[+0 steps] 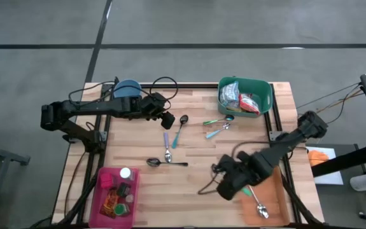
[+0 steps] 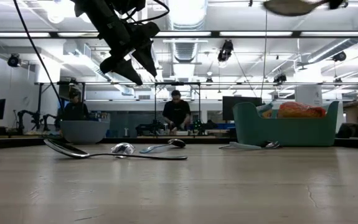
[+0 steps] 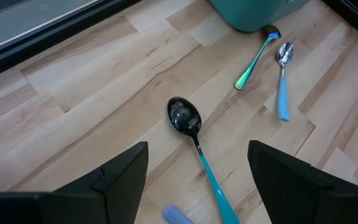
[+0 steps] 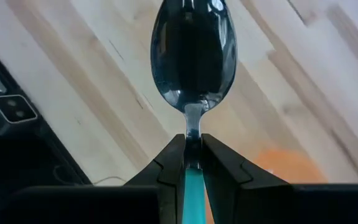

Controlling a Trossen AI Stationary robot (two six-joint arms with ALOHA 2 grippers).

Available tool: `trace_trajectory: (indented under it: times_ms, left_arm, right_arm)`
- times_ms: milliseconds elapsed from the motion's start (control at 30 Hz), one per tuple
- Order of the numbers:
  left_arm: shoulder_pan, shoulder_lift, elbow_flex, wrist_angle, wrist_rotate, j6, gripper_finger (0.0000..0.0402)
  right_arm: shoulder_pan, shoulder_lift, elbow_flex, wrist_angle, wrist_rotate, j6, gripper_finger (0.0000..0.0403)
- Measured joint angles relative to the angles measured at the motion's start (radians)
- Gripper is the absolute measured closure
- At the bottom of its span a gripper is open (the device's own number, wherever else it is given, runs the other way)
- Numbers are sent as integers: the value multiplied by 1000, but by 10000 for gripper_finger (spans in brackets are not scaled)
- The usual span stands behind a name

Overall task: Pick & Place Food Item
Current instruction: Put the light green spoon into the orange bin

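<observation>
At lower right of the high view, the right gripper [image 4: 193,163] pinches a teal-handled spoon [image 4: 194,59], its handle mostly hidden between the fingers. The left gripper [image 1: 167,119] hangs wide open at upper left. Food packets [image 1: 241,98] sit in the green bin [image 1: 264,89].

Grey floor [image 1: 36,70] surrounds the wooden table [image 1: 195,152]; ceiling strip lights [image 2: 241,34] brighten the open workshop behind.

Left gripper [image 1: 168,120] raised near the table's far-left edge, fingers apart; right gripper [image 1: 227,175] near-right corner, fingers clamped.
</observation>
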Motion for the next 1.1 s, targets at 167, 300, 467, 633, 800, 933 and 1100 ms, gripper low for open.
trace_trajectory:
  times_ms: [167,300,467,633,800,933,1100]
  left_arm:
    - [0,0,0,0,0,0,122]
    - [0,0,0,0,0,0,122]
    - [0,0,0,0,0,0,122]
    - [0,0,0,0,0,0,122]
    - [0,0,0,0,0,0,122]
    - [0,0,0,0,0,0,122]
    - [0,0,0,0,0,0,122]
  right_arm:
    - [117,-17,-27,-64,37,225,361]
    - [216,-14,-45,-120,41,445,361]
    - [348,3,-99,-158,43,738,361]
    - [456,4,-152,-150,39,974,361]
    - [508,4,-219,-110,7,1079,361]
    - [511,4,-300,-32,-75,1131,361]
    - [510,4,-395,86,-91,1137,361]
